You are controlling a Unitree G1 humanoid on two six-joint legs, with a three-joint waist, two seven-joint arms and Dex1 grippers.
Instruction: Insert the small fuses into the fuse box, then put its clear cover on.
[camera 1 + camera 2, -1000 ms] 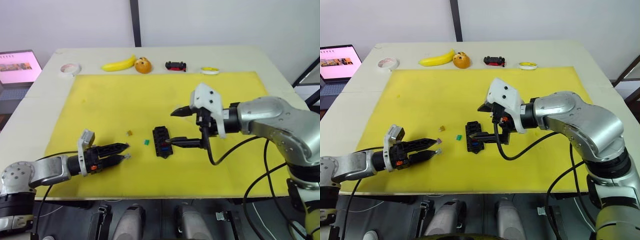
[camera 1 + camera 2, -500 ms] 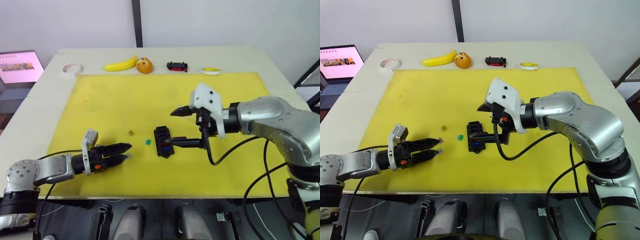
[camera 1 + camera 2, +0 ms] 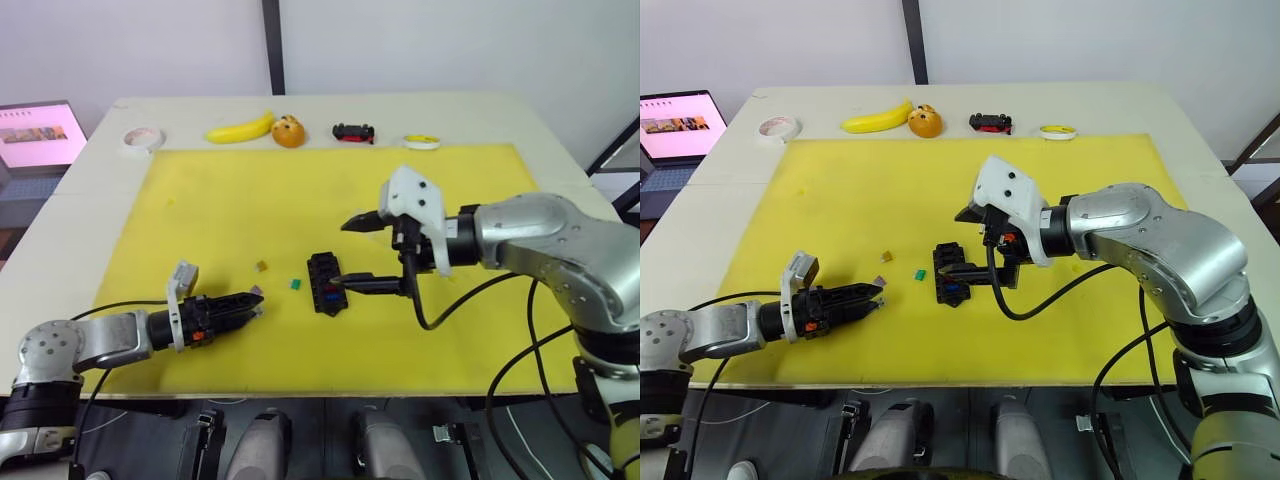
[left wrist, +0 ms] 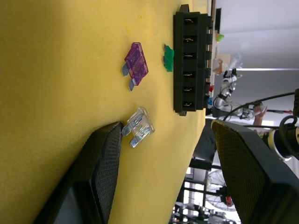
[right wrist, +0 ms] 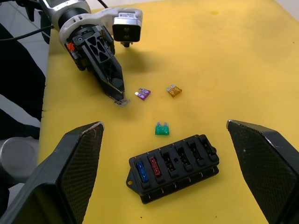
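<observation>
Comparing with a second ago, your left gripper [image 3: 254,305] has moved a little lower toward the yellow mat [image 3: 230,200], and its fingers, spread before, now look drawn close together at the tips in the head views. From the left wrist view the pads stand apart with the pale clear fuse [image 4: 138,127] lying just off one fingertip [image 4: 110,154]; whether it is actually pinched is hard to tell, so treat the grip as uncertain. Your right gripper [image 3: 345,252] has not moved: it hangs wide open over the fuse box [image 3: 324,282], one finger high, the other low beside the box's edge, holding nothing.

You have the fuse box lying flat near the mat's centre, a black block with one row of slots. The right wrist view shows a blue fuse [image 5: 142,171] and a red fuse [image 5: 154,166] seated side by side at one end of the row; the remaining slots you can see are unfilled.

You still have loose fuses on the mat between the left gripper and the box: a purple fuse [image 5: 143,94], an amber fuse [image 5: 174,91] near it, and a green fuse [image 5: 161,129] just beside the box. Each is a tiny plastic chip with two metal blades.
</observation>
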